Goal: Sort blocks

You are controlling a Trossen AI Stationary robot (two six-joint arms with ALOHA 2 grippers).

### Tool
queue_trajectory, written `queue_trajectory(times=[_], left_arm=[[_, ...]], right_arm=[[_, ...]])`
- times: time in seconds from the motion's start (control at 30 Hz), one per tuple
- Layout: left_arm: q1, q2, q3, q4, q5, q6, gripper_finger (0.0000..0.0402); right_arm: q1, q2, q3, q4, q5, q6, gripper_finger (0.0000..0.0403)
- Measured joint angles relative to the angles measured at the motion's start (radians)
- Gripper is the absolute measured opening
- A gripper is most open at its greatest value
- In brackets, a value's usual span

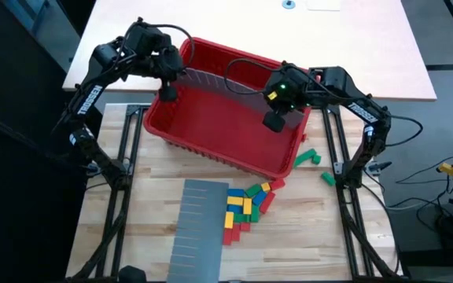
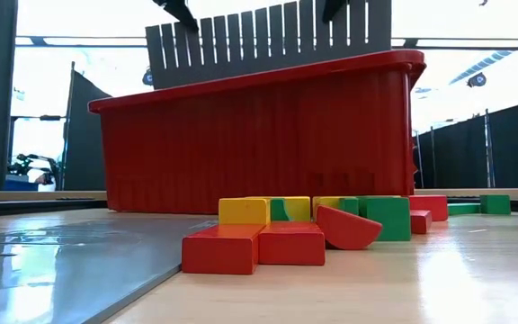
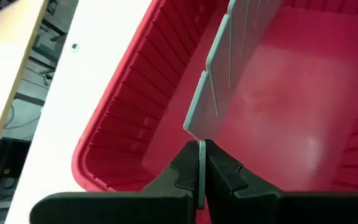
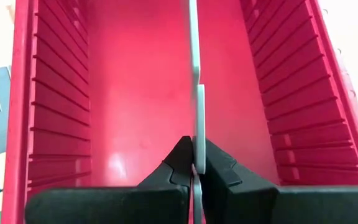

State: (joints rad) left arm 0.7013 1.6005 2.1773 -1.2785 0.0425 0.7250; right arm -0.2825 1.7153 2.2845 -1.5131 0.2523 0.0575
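A grey slotted panel stands on edge inside the big red bin, running along its length; in the low view its slotted top rises above the bin's rim. My left gripper is shut on its left end and my right gripper on its right end. The blocks, red, yellow, green and blue, lie in a loose heap on the table in front of the bin. Whether the panel touches the bin's floor is hidden. My left gripper pinches the panel's thin edge between its two fingers, at the panel's left end near the top. The fingers slant down from above. The panel stands upright on edge in the bin. My right gripper pinches the panel's thin edge between its two fingers at the right end. The fingers slant down from the table's right and point along the panel. The panel is seen edge-on, upright, between the bin's long walls.
A second grey slotted panel lies flat on the table, left of the heap. A few green blocks lie off the bin's right corner. Black frame rails run along both sides of the wooden table.
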Motion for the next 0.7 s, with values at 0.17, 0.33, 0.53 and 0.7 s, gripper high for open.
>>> queue_trajectory(times=[0.17,0.33,0.53,0.7], left_arm=[[0.0,0.0,0.0,0.0,0.03,0.0,0.0],[0.0,0.0,0.0,0.002,0.046,-0.009,0.0],[0.0,0.0,0.0,0.003,0.058,-0.016,0.0],[-0.001,0.0,-0.001,0.008,0.079,-0.022,0.0]], right_arm=[[-0.002,0.0,0.0,-0.006,0.002,-0.003,0.0],[-0.002,0.0,0.0,-0.008,0.002,0.0,0.0],[-0.002,0.0,0.0,-0.037,-0.009,0.019,0.0],[-0.002,0.0,0.0,-0.052,-0.01,0.031,0.0]])
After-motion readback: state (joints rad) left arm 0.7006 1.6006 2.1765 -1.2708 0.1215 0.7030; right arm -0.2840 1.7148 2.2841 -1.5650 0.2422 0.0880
